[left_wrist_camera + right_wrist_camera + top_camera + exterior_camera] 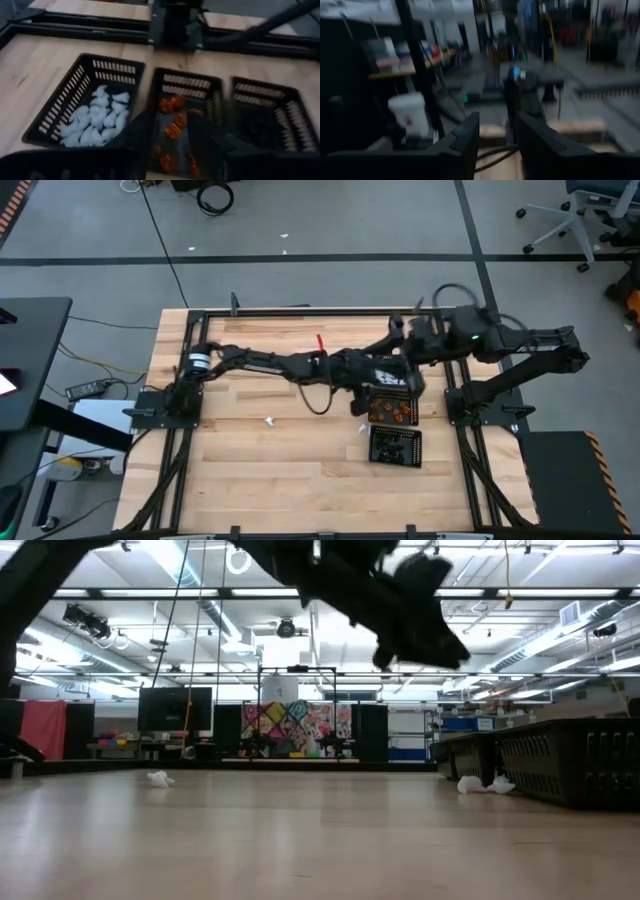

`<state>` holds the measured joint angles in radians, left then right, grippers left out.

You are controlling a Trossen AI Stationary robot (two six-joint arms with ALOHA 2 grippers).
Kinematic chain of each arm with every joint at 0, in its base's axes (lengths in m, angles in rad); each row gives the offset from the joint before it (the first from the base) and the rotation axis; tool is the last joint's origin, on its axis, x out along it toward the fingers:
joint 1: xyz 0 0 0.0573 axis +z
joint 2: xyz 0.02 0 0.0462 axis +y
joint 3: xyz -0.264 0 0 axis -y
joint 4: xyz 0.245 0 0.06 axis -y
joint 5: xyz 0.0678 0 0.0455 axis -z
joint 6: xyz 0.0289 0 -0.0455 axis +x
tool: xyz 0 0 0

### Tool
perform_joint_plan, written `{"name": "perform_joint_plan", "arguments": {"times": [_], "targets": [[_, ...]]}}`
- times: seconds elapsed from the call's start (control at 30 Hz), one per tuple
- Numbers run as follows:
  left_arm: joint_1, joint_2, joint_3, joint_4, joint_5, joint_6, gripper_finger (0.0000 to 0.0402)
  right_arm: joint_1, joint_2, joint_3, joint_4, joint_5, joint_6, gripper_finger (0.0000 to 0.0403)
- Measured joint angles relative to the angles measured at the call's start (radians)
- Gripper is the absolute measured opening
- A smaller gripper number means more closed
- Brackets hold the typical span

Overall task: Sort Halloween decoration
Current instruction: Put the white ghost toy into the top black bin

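In the left wrist view, three black mesh trays stand side by side. One holds white trinkets (97,120), the middle one orange trinkets (172,127), and the third tray (272,117) looks dark inside. My left gripper (170,145) hovers open above the orange tray's near rim, nothing between its fingers; in the high view it (363,404) is at the trays' left side. Two white trinkets (268,420) (362,430) lie loose on the table; the low view shows them too (160,778) (485,783). My right gripper (497,142) is open, raised over the table near the trays, facing the room.
The left arm (270,363) stretches across the table's far half and hides the tray of white trinkets from above. The orange tray (393,412) and the dark tray (395,446) sit near the right edge. A small red item (320,340) is attached to the left arm. Bare wood lies to the left and near.
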<state>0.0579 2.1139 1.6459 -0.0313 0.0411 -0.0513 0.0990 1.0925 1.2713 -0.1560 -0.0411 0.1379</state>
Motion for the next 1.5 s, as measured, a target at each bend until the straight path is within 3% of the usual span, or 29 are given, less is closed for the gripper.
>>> {"name": "perform_joint_plan", "arguments": {"times": [0.13, 0.33, 0.57, 0.93, 1.1, 1.3, 1.43, 1.5], "targets": [[-0.024, -0.091, -0.107, -0.032, -0.016, 0.01, 0.01, -0.002, -0.031, 0.001, 0.127, -0.01, -0.08, 0.0131], [-0.047, -0.289, -0.373, 0.066, -0.035, -0.037, 0.0071, -0.042, -0.019, 0.002, 0.121, 0.005, -0.122, 0.0131], [-0.085, -0.54, -0.65, 0.091, -0.066, -0.049, 0.0055, -0.057, 0.145, 0.0, 0.139, 0.021, -0.089, 0.0128], [-0.179, -0.889, -1.02, 0.04, -0.066, -0.147, 0.0055, -0.053, 0.407, 0.0, 0.423, 0.173, 0.054, 0.0128], [-0.227, -0.983, -1.114, -0.024, -0.061, -0.177, 0.0082, -0.049, 0.469, 0.0, 0.459, 0.18, 0.154, 0.0127], [-0.273, -1.066, -1.205, -0.046, -0.062, -0.249, 0.0155, -0.027, 0.524, 0.007, 0.447, 0.186, 0.185, 0.0127], [-0.296, -1.088, -1.284, -0.007, -0.072, -0.32, 0.0181, -0.011, 0.544, 0.004, 0.423, 0.187, 0.228, 0.0127], [-0.308, -1.088, -1.329, 0.109, -0.077, -0.354, 0.0183, -0.006, 0.544, 0.004, 0.402, 0.187, 0.244, 0.0127]]}}
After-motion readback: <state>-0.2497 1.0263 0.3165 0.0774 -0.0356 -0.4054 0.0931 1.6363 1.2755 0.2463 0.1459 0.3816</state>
